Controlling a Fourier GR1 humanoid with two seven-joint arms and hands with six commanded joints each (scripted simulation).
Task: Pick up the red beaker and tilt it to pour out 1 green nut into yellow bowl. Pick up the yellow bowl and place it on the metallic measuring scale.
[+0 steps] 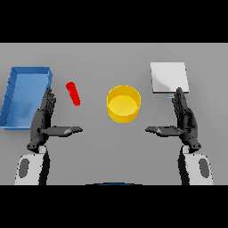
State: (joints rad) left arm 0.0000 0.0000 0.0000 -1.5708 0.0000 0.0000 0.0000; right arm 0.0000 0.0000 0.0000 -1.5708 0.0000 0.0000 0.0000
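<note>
Both robot hands sit low over the grey surface [116, 58], and I see each one flat and open, fingers straight and pointing to the far side, thumb stuck out toward the middle. My left robot hand [42, 119] is at the near left and holds nothing; its fingertips lie at the right edge of the shallow blue rectangular tray [13, 95], which takes up the far left. Just right of that hand's fingers, the small red cylindrical beaker [73, 93] sits upright on the surface, touching neither hand nor tray. I cannot see any green nut. My right robot hand [186, 119] is at the near right, also empty, its fingertips just short of the near edge of the flat square metallic measuring scale [168, 77] at the far right. Between the two hands, a little farther out, stands the round yellow bowl [123, 103], upright, well apart from beaker and scale.
</note>
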